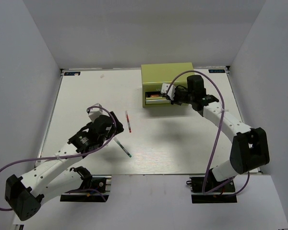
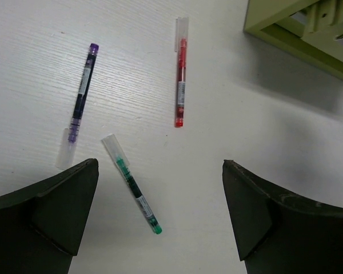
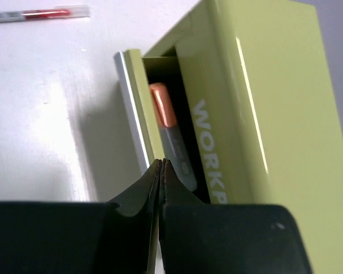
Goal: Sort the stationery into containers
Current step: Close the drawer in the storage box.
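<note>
Stationery is lying in 2 places. 3 thin pens are resting on the white table (image 1: 86,96), all apart from one another: a purple pen (image 2: 83,94) on the left, a red pen (image 2: 180,80) closer to the olive-green box (image 2: 297,28), and a green pen (image 2: 134,191) lying diagonally nearest the left gripper (image 2: 160,165). That claw is hanging above the table with its 2 dark fingers (image 2: 63,205) spread wide, holding nothing, and the green pen is showing in the gap between them.

An orange-capped grey marker (image 3: 171,137) is sitting inside the box's drawer (image 3: 134,103), which is standing partly pulled out. The right gripper (image 3: 161,165) is reaching to the box front from the right side, its jaws pinched fully together with the tips right at the top edge of the drawer front. Whether they are pressing on that edge I cannot tell. From overhead, the box is standing at the far edge of the table.
</note>
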`<state>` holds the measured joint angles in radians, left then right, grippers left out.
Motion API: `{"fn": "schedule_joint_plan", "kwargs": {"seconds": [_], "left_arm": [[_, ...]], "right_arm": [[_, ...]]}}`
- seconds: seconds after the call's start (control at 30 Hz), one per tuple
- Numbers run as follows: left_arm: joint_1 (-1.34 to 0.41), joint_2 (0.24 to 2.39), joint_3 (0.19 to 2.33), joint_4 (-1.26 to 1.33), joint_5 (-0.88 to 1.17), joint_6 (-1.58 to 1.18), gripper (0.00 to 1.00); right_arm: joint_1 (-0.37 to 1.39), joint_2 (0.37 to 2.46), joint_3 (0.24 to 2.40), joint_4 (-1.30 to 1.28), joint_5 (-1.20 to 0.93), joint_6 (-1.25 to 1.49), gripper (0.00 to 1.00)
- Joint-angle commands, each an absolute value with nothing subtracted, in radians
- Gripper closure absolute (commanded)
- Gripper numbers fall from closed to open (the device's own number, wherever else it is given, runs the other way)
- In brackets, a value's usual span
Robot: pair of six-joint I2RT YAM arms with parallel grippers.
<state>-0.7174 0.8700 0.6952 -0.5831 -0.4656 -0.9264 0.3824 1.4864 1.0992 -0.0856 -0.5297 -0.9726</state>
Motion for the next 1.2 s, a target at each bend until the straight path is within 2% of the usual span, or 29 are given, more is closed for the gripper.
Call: {"fn": "schedule_joint_plan", "kwargs": {"seconds": [0.0,0.03,0.17,0.33,0.47,0.6,0.77,1.17], "left_arm": [[-0.718,0.910,0.723,-0.621,-0.520,-0.948,0.00],[-0.718,0.922,0.735,-0.630,-0.534,-0.948,0.00],[-0.718,0.968,0.758,-0.655,-0.545,-0.948,0.00],[-0.718,0.977,0.758,-0.655,-0.555,-0.957,0.00],[-0.718,0.977,0.747,-0.655,-0.565,-0.966,0.00],[-0.718,0.999,0.747,-0.644,-0.565,-0.966,0.00],[-0.718,1.031,0.747,-0.634,-0.565,-0.966,0.00],[-0.689,1.104,0.738,-0.594,-0.512,-0.925,0.00]], "right_arm": [[0.377,1.512,1.163,-0.222,-0.632,-1.060,1.00],[0.379,1.540,1.198,-0.329,-0.640,-1.084,1.00],[0.377,1.632,1.317,-0.487,-0.658,-1.133,1.00],[0.379,1.680,1.367,-0.538,-0.641,-1.149,1.00],[0.382,1.712,1.379,-0.497,-0.553,-1.114,1.00],[0.385,1.714,1.335,-0.297,-0.427,-0.994,1.00],[0.385,1.707,1.305,-0.173,-0.290,-0.946,1.00],[0.388,1.717,1.292,-0.095,-0.219,-0.942,1.00]]}}
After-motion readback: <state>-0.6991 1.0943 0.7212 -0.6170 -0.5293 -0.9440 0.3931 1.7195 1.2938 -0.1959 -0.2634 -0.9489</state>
